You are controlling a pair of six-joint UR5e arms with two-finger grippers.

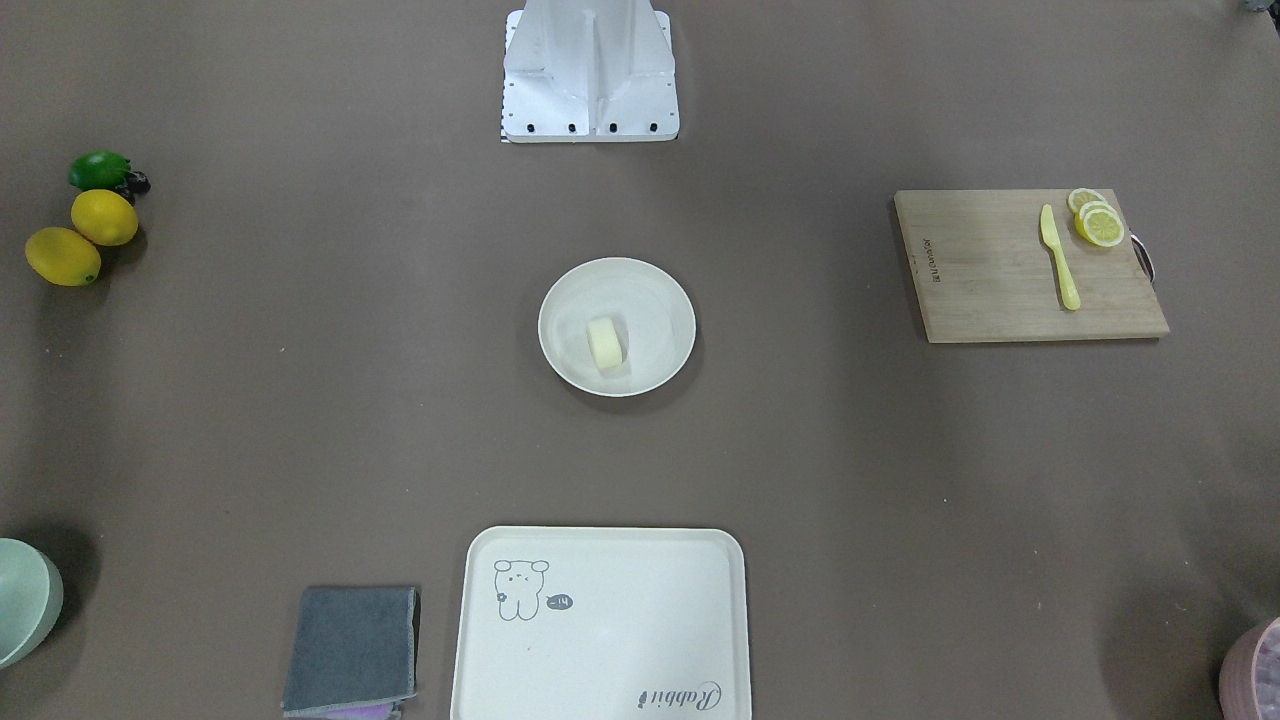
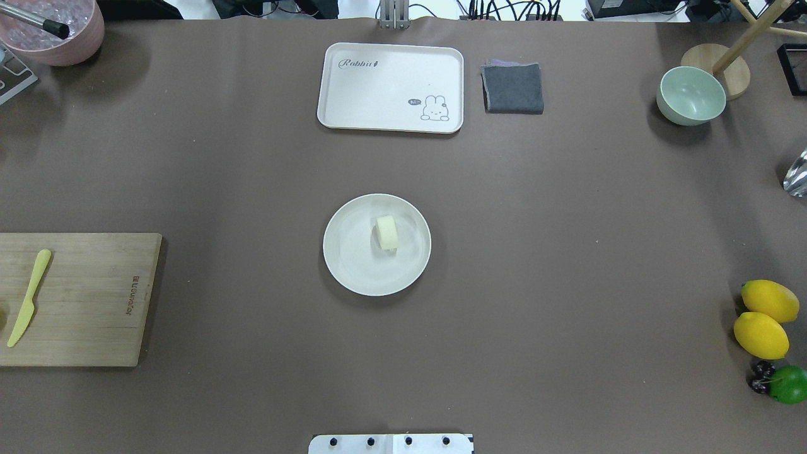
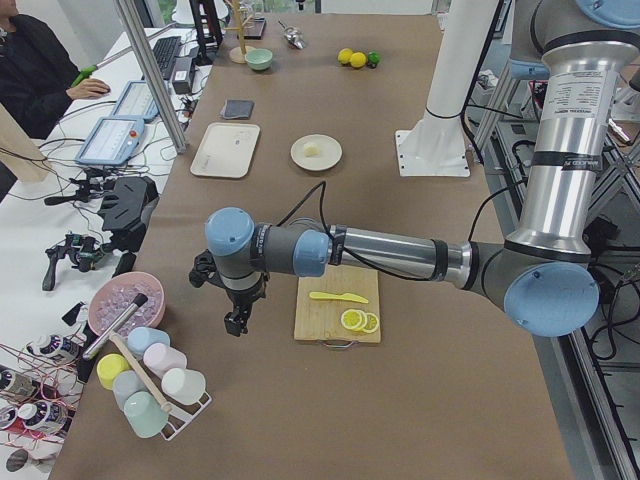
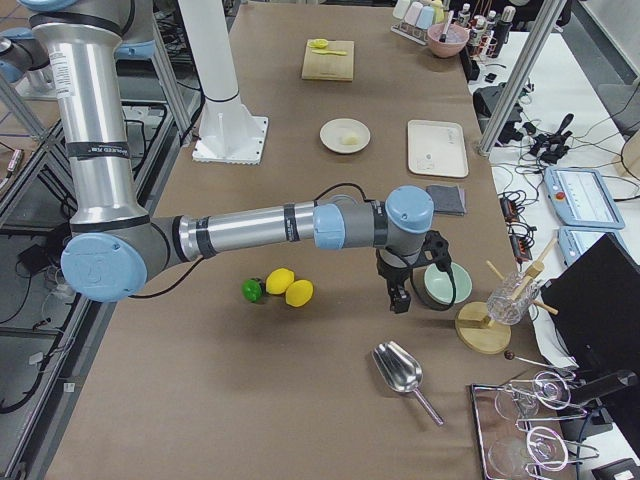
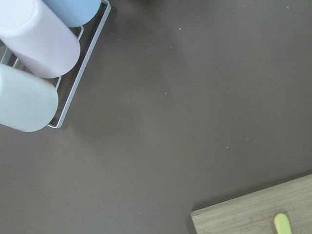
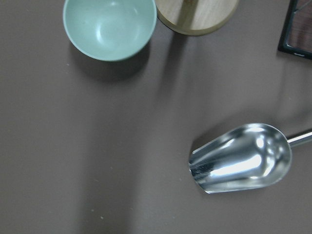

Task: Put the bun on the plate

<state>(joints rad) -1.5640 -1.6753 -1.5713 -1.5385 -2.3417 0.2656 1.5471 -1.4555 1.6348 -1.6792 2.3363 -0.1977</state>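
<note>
Bun [image 2: 387, 232] on the plate [image 2: 353, 271], right in the centre of the overhead frame, sitting a touch off the plate's middle, and both arms are moving well apart from it. All around is one wide table [image 2: 567, 221] under a matte brown covering, flat and smooth. Top centre of the overhead view, a cream tray [image 2: 378, 82] with a little drawing, and a folded grey cloth [image 2: 513, 88] just beside it. Upper right, a pale green bowl [image 2: 691, 96]. Lower right, two lemons [image 2: 761, 334] touching, with a lime [image 2: 789, 384] near them. At the left edge, a wooden cutting board [image 2: 82, 302] carries a yellow knife [image 2: 28, 296], and the front-facing view shows lemon slices [image 1: 1097, 222] stacked at the board's corner. In the left side view, the left gripper [image 3: 237, 320] hangs fingers-down over bare table between the board and a pink bowl [image 3: 125, 300], with a rack of pastel cups [image 3: 150, 385] at lower left. Its fingers are spread wide. In the right side view, the right gripper [image 4: 398, 298] hangs just beside the green bowl, with a steel scoop [image 4: 400, 370] lying below it. Again, its fingers are spread wide. Workbenches with cables and tablets run along the table's far side, and a person [image 3: 40, 70] sits at the upper left.
</note>
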